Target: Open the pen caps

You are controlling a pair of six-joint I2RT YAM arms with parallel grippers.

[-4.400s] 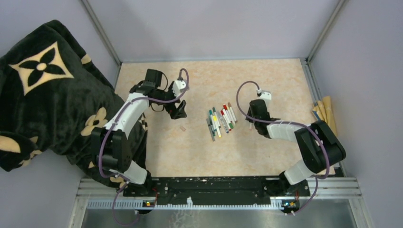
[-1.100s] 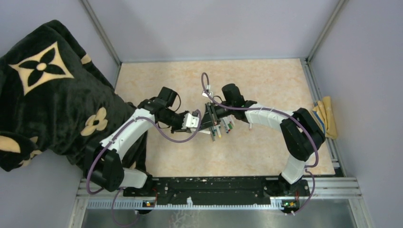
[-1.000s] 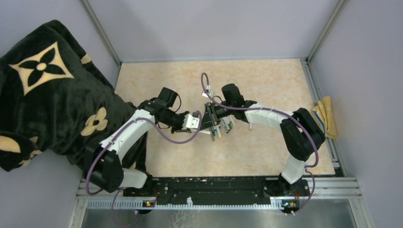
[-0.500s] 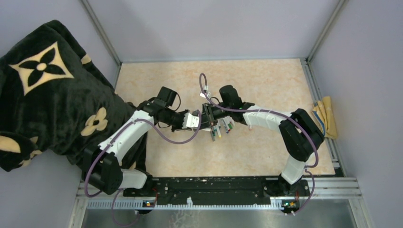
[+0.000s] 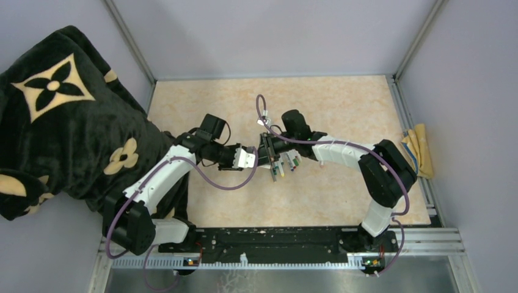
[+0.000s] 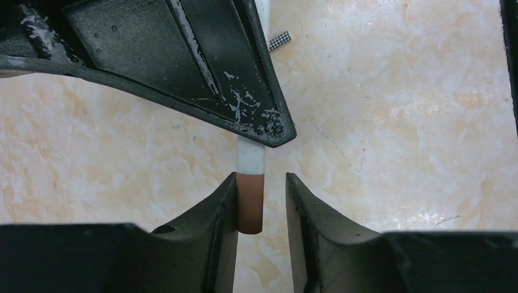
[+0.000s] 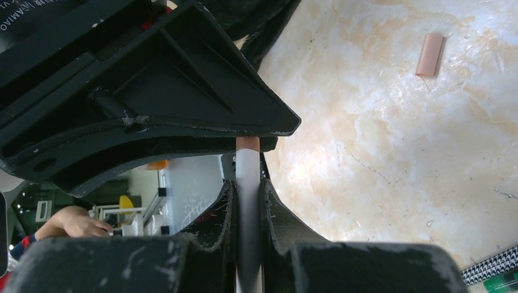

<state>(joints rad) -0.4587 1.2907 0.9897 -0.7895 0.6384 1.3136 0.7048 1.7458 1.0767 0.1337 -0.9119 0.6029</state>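
Closing squarely on the cap is the thing to get right at this point: the left gripper point(image 6: 261, 186) has its jaws either side of the brown cap point(image 6: 250, 204). The cap touches one finger and a sliver of table shows between it and the other, so the hold is not yet made. I judge that the jaws should shut on the cap alone, clear of the seam where brown meets white. They should then draw straight back along the pen's axis, with no sideways pull (a crooked pull would likely jam the cap or twist the barrel in the opposite grip). The pen point(image 6: 251, 157) is held between the two arms, over the table point(image 5: 342, 104) near its middle. To its right, the right gripper point(image 7: 247, 186) is clamped on the white barrel, fingers pressed against both sides, and it should simply hold firm as the anchor. The cap itself is a short, smooth, reddish-brown sleeve, seated flush on the barrel's end. In the right wrist view a paler loose cap point(image 7: 429, 55) lies alone on the table, and the other pens point(image 5: 287, 163) lie bunched just under the right wrist.
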